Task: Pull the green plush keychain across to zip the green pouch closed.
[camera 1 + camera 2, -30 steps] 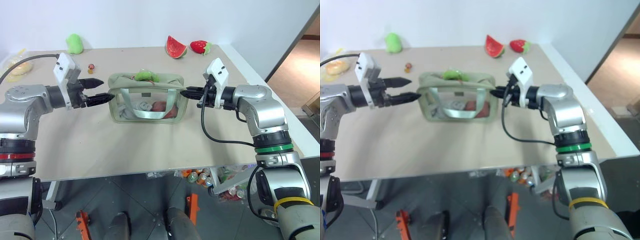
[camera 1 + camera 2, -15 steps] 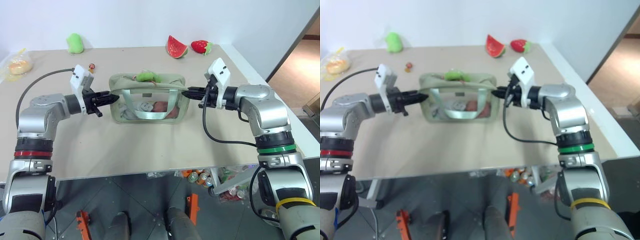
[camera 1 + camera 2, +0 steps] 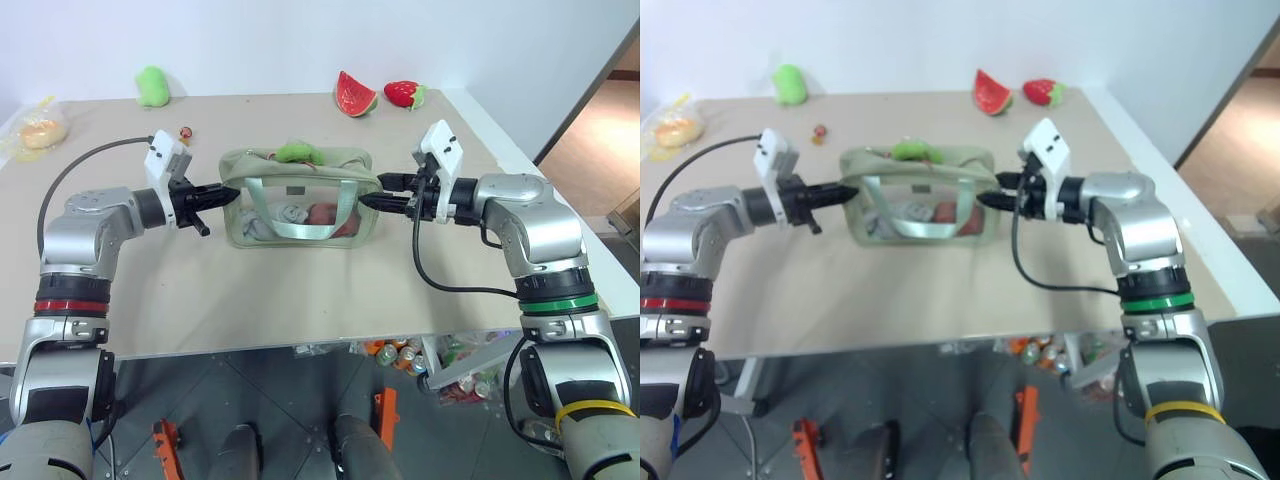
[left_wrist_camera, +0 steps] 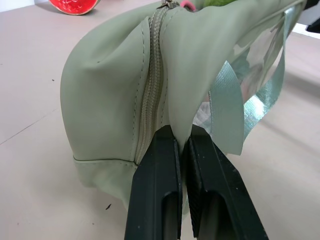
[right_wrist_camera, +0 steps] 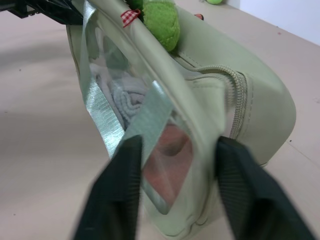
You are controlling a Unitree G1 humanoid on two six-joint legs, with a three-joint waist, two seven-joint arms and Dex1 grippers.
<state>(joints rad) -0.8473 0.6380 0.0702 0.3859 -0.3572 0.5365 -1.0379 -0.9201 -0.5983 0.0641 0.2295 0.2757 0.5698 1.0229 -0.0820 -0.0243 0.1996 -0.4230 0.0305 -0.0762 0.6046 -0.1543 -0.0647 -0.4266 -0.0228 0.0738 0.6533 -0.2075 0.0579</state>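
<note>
The green pouch point(image 3: 295, 205) stands in the middle of the table, its clear window showing cloth items inside. The green plush keychain point(image 3: 297, 152) lies on the pouch's top near the middle, and it appears close up in the right wrist view point(image 5: 161, 17). My left gripper point(image 3: 228, 192) is shut, pinching a fold of fabric at the pouch's left end point(image 4: 110, 85) beside the zipper. My right gripper point(image 3: 380, 192) is open at the pouch's right end, its fingers point(image 5: 127, 165) spread to either side of the pouch's edge point(image 5: 260, 95).
Along the back of the table lie a watermelon slice point(image 3: 354, 94), a strawberry point(image 3: 402, 93) and a loose green plush blob point(image 3: 152, 86). A bagged bun point(image 3: 38, 133) sits far left, with a small bead point(image 3: 184, 132) near it. The table's right edge point(image 3: 500, 150) is close behind my right arm.
My left gripper came in to the pouch's left end and shut on its fabric. My right gripper, shut at the right end before, has now spread its fingers.
</note>
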